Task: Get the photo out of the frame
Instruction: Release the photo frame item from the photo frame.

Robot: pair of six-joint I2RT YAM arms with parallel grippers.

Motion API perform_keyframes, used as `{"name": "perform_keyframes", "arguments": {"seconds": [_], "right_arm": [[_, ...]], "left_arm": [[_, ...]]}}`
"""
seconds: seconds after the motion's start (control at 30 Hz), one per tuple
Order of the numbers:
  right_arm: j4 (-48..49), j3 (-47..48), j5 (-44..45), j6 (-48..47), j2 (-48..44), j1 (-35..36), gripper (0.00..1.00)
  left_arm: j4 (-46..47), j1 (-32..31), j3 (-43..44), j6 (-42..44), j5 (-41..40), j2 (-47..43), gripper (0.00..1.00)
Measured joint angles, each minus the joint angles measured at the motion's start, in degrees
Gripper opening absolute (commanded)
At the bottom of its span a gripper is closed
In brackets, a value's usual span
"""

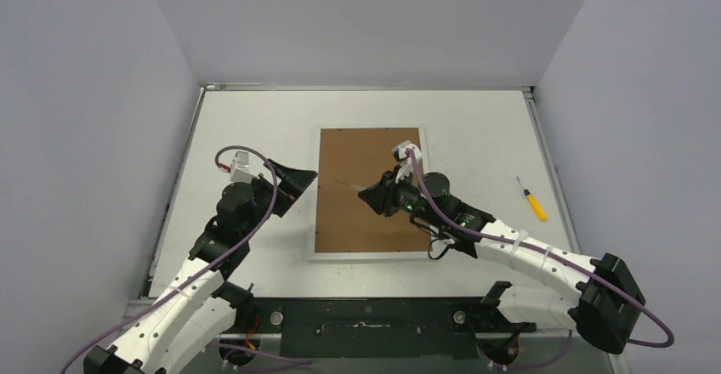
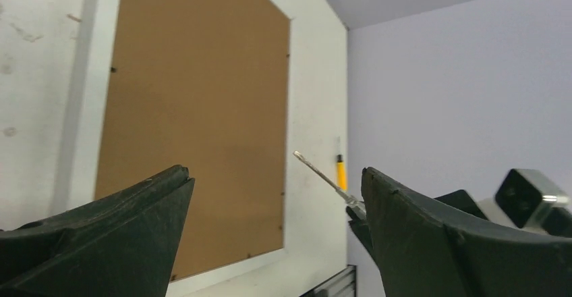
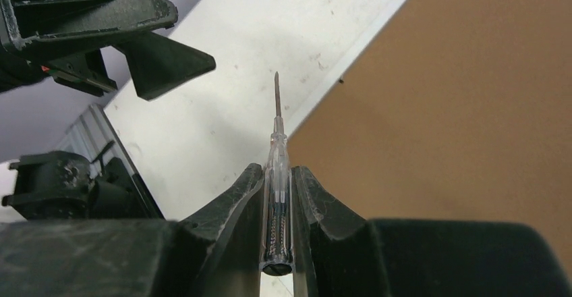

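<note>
The frame (image 1: 370, 221) lies face down at the table's centre, brown back up inside a narrow white border. It also shows in the left wrist view (image 2: 195, 108) and the right wrist view (image 3: 459, 108). The photo is hidden. My right gripper (image 1: 375, 195) hovers over the frame's middle, shut on a clear-handled screwdriver (image 3: 277, 135) whose tip points left toward the frame's left edge. The screwdriver also shows in the left wrist view (image 2: 324, 175). My left gripper (image 1: 299, 184) is open and empty at the frame's left edge, facing the right gripper (image 3: 277, 175).
A yellow-handled screwdriver (image 1: 534, 198) lies on the table to the right of the frame; it also shows in the left wrist view (image 2: 340, 171). Grey walls close in the table on three sides.
</note>
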Motion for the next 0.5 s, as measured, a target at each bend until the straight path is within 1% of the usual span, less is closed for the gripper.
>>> {"name": "perform_keyframes", "arguments": {"seconds": [0.1,0.23,0.4,0.5], "right_arm": [[-4.66,0.04,-0.24,-1.84,-0.22,-0.07,0.05],[-10.84,1.36,-1.88,-4.74,0.48,-1.2,0.05],[-17.94,8.98,-8.74,-7.41,7.78,-6.23,0.05],[-19.58,10.6,-10.95,-7.17,10.56,-7.89,0.05]], "left_arm": [[-3.85,0.0,0.0,5.4,-0.17,0.59,0.94],[-6.82,0.0,0.0,9.57,-0.13,2.27,0.93],[-7.61,0.0,-0.55,12.28,-0.15,3.67,0.91],[-8.2,0.0,-0.96,13.46,-0.37,4.15,0.88]]}}
